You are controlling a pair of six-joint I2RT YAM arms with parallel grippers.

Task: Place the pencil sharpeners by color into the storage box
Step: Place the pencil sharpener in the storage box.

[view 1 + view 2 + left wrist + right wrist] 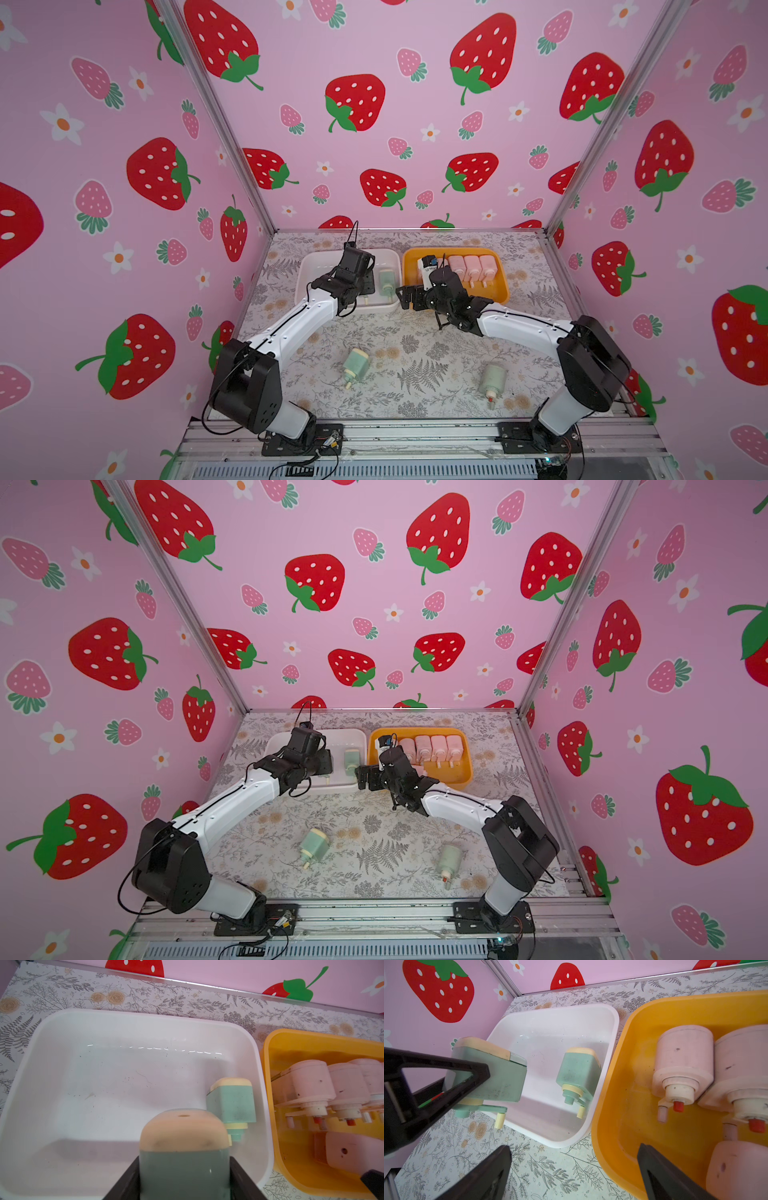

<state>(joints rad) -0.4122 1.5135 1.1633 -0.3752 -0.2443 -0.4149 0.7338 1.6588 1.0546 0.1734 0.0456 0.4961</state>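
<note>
1. Two loose green sharpeners (355, 365) lay on the near table (395, 332); pink sharpeners (471, 268) lined the far orange tray (503, 286).
2. Left wrist: the left gripper (184, 1180) clamped a green sharpener (184, 1157) over the white tray (145, 1014), beside a second green sharpener (232, 1103) lying inside. This looked like the placing step; lowering and letting go should follow.
3. Right wrist: the right gripper (574, 1153) gaped wide and empty over the orange tray's near edge.

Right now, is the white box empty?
No, a green sharpener lies inside the white box, while the left hand holds a second green sharpener.
</note>
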